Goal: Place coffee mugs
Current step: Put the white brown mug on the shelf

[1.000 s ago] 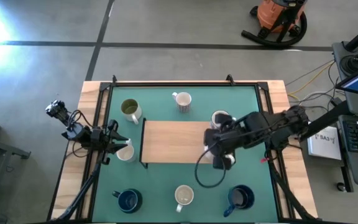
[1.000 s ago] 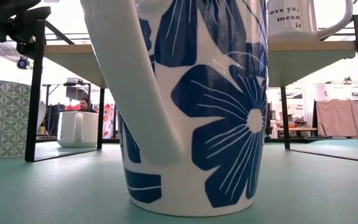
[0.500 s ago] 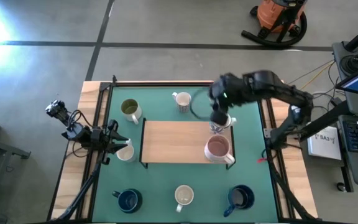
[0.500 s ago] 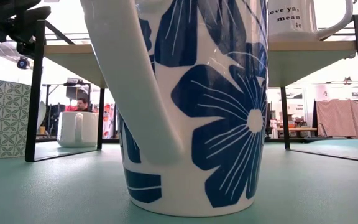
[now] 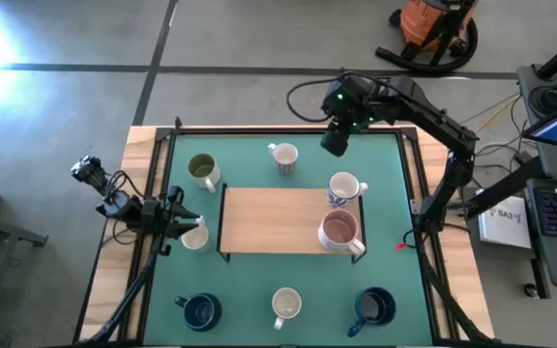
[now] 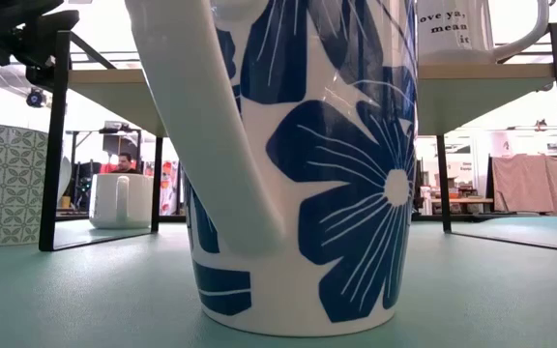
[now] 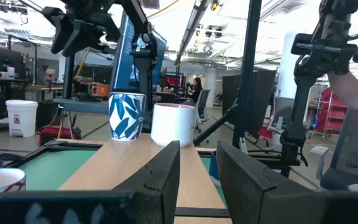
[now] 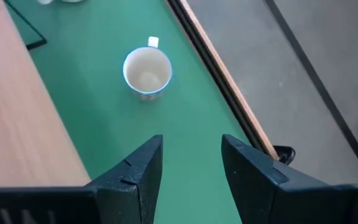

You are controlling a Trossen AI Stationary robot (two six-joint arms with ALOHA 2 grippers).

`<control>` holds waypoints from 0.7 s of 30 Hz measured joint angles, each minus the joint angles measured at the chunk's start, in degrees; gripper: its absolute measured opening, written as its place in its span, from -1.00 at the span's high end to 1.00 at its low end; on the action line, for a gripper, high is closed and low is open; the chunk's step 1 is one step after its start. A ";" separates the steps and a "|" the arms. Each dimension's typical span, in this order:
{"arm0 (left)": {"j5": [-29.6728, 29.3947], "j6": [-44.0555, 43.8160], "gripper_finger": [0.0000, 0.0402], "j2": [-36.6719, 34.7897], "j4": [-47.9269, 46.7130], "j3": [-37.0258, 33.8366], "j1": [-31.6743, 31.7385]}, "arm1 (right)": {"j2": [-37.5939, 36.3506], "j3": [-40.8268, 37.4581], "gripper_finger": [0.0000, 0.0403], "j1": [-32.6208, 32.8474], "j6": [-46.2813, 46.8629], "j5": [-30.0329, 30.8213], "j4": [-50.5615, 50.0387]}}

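A low wooden shelf [image 5: 269,220] stands mid-table. At its right end stand a pinkish mug [image 5: 339,232] and a blue-patterned mug [image 5: 344,188]. My right gripper [image 5: 335,142] hangs open over the mat's far side, holding nothing; a white mug [image 8: 146,71] stands on the mat beyond its fingers [image 8: 135,171]. My left gripper [image 5: 175,224] waits open at the left edge beside a white mug [image 5: 194,235] and faces the two shelf mugs [image 7: 127,116]. On the mat stand an olive-green-inside mug [image 5: 202,170], a striped mug [image 5: 283,157], two navy mugs [image 5: 199,310] [image 5: 375,306] and a white mug [image 5: 285,305].
A black frame rail [image 5: 288,129] and a wooden border [image 5: 143,145] run round the green mat. In the low view a flowered mug [image 6: 298,164] fills the foreground, with the shelf's black legs [image 6: 54,145] behind it. Bare mat lies between the shelf and the near mugs.
My right gripper has gone from the pinkish mug at the shelf's right end toward the table's far edge, passing over the blue-patterned mug. The pinkish mug now stands free on the shelf.
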 joint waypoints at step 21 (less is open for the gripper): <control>-4.69 16.24 0.56 0.01 6.79 0.00 0.02 | -0.02 0.00 0.27 0.12 2.91 0.32 0.01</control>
